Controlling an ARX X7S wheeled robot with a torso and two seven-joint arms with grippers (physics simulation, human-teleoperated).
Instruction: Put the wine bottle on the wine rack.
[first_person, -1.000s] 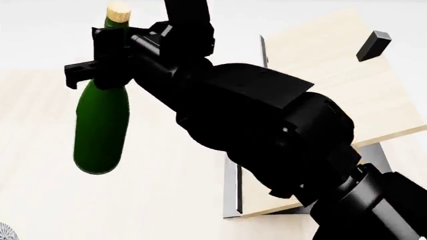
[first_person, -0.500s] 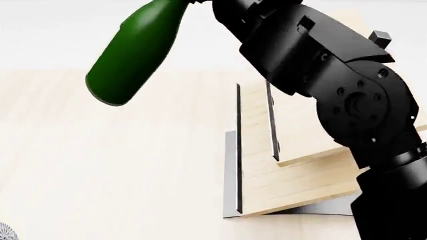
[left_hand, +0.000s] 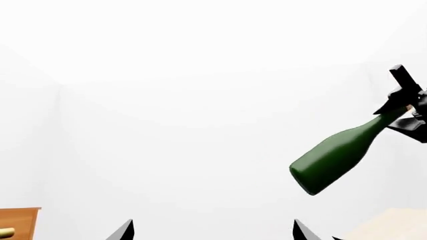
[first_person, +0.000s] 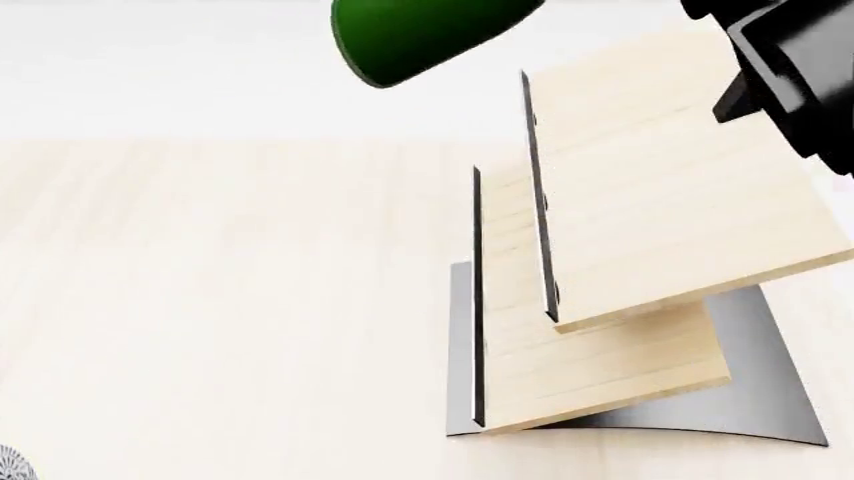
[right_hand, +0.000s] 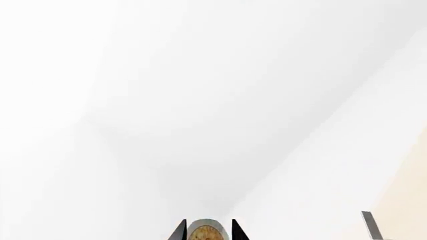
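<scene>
The wine bottle (left_hand: 333, 160), dark green, hangs slanted in the air with its base lowest. My right gripper (left_hand: 402, 100) is shut on its neck. In the right wrist view the tan cork top (right_hand: 207, 233) sits between that gripper's two fingertips (right_hand: 179, 232). The head view shows only the bottle's round base (first_person: 427, 30) at the top edge, up and left of the wine rack (first_person: 641, 200). The rack's two slanted light-wood panels stand on a curved grey base (first_person: 761, 390). My left gripper (left_hand: 212, 232) is open with nothing between its fingers, well apart from the bottle.
The rack stands on a pale wooden tabletop (first_person: 200, 300). Part of my right arm (first_person: 801, 60) fills the head view's top right corner. A brown cabinet with a brass handle (left_hand: 19, 222) shows in the left wrist view. A small grey patterned disc (first_person: 10, 466) lies at the table's near left.
My right arm has swung up and to the right, out of most of the head view. The bottle went with it, tipping from hanging upright to slanted, toward the rack.
</scene>
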